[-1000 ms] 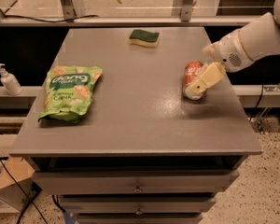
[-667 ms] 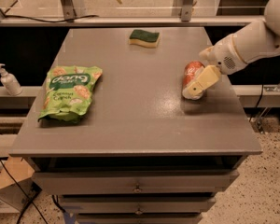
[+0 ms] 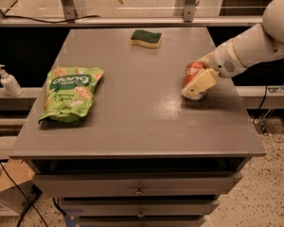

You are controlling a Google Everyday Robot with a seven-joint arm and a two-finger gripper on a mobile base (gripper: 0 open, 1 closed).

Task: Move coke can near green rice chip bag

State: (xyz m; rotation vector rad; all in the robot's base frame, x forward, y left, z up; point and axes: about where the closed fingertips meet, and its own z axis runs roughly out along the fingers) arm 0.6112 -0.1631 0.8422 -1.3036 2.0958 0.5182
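- My gripper [image 3: 197, 85] has slid a little to the left across the table [image 3: 132, 122] since a second ago, and its tip now sits slightly nearer the table's middle. My wrist has dropped a touch lower over the right edge.
- The coke can [image 3: 196, 70] has shifted with it, only a little. It is still on the right side of the table, close to the right edge.
- My fingers [image 3: 201, 82] are closing around the coke can. The near, cream-coloured one lies across the can's lower front, and the other is hidden behind the can.
- The can's red top part with its white script shows above that finger. Its base shows below it.
- My arm [image 3: 255, 46] reaches in from the right, white and thick, angled down toward the can.
- The green rice chip bag [image 3: 70, 94] lies flat on the left side of the table, well apart from the can, and has not moved.
- A green-and-yellow sponge [image 3: 146, 38] rests near the far edge, between the two but further back, where it was before.
- A pump bottle [image 3: 8, 82] stands on the ledge to the left of the table.
- Drawers [image 3: 139, 186] run beneath the tabletop.
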